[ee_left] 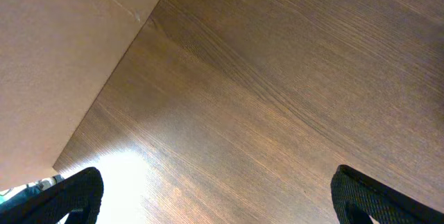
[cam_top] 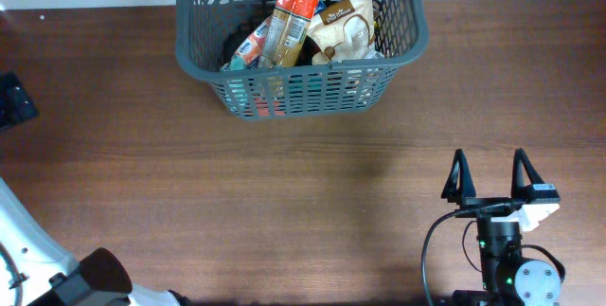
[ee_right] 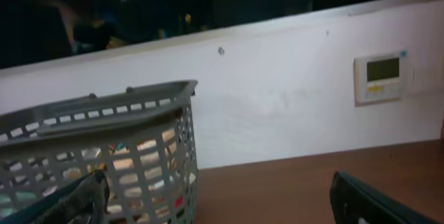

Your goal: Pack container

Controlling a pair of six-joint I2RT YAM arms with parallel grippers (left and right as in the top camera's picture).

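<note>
1. Sitting at the far middle of the wooden table [cam_top: 284,202], the dark grey basket [cam_top: 303,93] stands upright, open top up, well apart from both arms.
2. Several packets lie inside it, leaning on one another. An orange packet [cam_top: 289,17] is propped on end near the middle, with a pale packet [cam_top: 346,27] just beside it on the right and a pink-and-white packet [cam_top: 248,50] on the left.
3. At the near right of the table, the right gripper [cam_top: 489,169] points toward the far side. Its two fingers [cam_top: 458,175] are spread wide with only bare wood between them, and they grip and touch nothing.
4. Seen from its own wrist camera, the right gripper [ee_right: 222,200] has one dark fingertip in each bottom corner of the view, far apart. The basket [ee_right: 104,154] is ahead on the left, in front of a white wall [ee_right: 277,106]. A small control panel [ee_right: 379,77] hangs on that wall to the right.
5. Seen from its own wrist camera, the left gripper [ee_left: 222,196] is also spread wide. Its fingers [ee_left: 69,193] sit in the two lower corners of the view, with bare table [ee_left: 263,99] between them. It has hold of nothing.
6. From overhead, only part of the left arm [cam_top: 95,278] shows, at the near left corner of the table.
</note>
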